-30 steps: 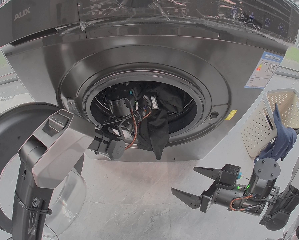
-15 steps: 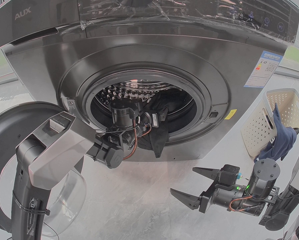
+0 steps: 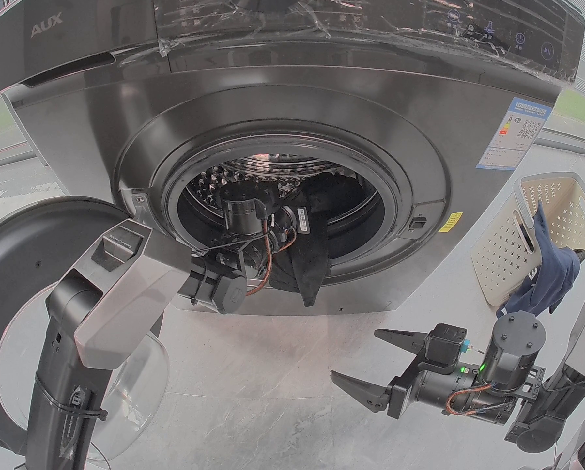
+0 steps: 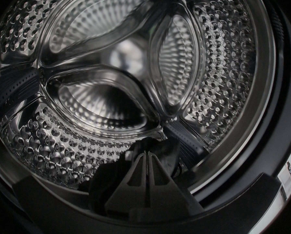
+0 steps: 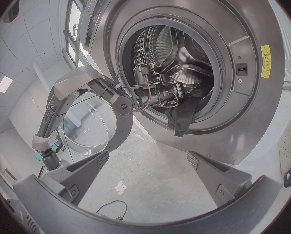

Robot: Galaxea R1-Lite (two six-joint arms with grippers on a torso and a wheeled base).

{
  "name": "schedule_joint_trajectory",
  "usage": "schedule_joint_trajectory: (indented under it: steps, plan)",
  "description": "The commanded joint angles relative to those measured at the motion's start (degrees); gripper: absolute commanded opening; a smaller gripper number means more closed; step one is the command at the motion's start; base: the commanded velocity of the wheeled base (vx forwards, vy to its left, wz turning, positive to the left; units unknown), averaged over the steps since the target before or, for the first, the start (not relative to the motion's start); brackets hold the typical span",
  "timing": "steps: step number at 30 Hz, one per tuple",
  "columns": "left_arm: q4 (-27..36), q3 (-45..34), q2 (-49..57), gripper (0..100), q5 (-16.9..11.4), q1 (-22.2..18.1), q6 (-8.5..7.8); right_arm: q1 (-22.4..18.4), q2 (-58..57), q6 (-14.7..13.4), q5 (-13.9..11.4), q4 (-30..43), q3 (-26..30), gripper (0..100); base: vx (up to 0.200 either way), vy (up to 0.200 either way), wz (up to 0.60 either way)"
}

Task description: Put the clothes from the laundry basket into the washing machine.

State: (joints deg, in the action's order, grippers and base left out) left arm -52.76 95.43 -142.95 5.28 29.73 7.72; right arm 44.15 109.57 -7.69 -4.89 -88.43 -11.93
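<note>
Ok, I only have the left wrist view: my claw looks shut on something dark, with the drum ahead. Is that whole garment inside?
Observer: No. In the head view, the tail of the black garment hangs out over the lower rim of the washing machine opening.
Operator: Where is the other arm?
Observer: The right claw is open and holds nothing, low over the floor in front of the machine.
Operator: Any clothes left to load?
Observer: Yes, a blue garment is draped over the rim of the laundry basket, to the machine's right.
</note>
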Motion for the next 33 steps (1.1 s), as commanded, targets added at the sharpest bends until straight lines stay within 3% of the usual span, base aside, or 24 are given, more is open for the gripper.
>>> schedule_joint_trajectory:
  steps: [1, 5, 7, 8, 14, 19, 25, 29, 33]
  plan:
    - [1.3, 6.6, -2.6, 0, 1.0, -1.0, 1.42, 0.1, 0.4, 0.0, 0.0, -0.1, -0.1, 100, 0.0, 0.0, 0.0]
    - [1.0, 11.1, -2.6, 0, 2.6, -1.1, 3.8, 0.1, 0.4, 0.0, 0.0, -0.1, -0.1, 100, 0.0, 0.0, 0.0]
    - [0.7, 10.9, -2.2, 0, 2.6, -1.0, 3.88, 0.1, 0.4, 0.0, 0.0, -0.1, -0.2, 100, 0.0, 0.0, 0.0]
    - [0.6, 10.6, -1.9, 100, 2.6, -0.9, 3.88, 0.1, 0.4, 0.0, 0.0, -0.1, -0.2, 100, 0.0, 0.0, 0.0]
    - [0.7, 7.1, 0.0, 100, 2.6, 0.0, 4.85, 0.1, 0.4, 0.0, 0.0, -0.1, -0.2, 100, 0.0, 0.0, 0.0]
    - [2.0, -3.8, 5.7, 100, 2.0, 1.6, 4.68, 0.1, 0.3, 0.0, 0.0, -0.1, -0.2, 100, 0.0, 0.0, 0.0]
    - [6.4, -14.0, 10.6, 100, 1.0, 2.3, 3.36, 0.1, 0.3, 0.0, 0.0, -0.1, -0.2, 100, 0.0, 0.0, 0.0]
    - [7.1, -16.9, 10.2, 100, 0.7, 2.1, 1.69, 0.1, 0.3, 0.0, 0.0, 0.0, -0.2, 100, 0.0, 0.0, 0.0]
    - [7.0, -17.4, 9.1, 100, 0.7, 1.8, 1.25, 0.1, 0.3, 0.0, 0.0, -0.1, -0.2, 100, 0.0, 0.0, 0.0]
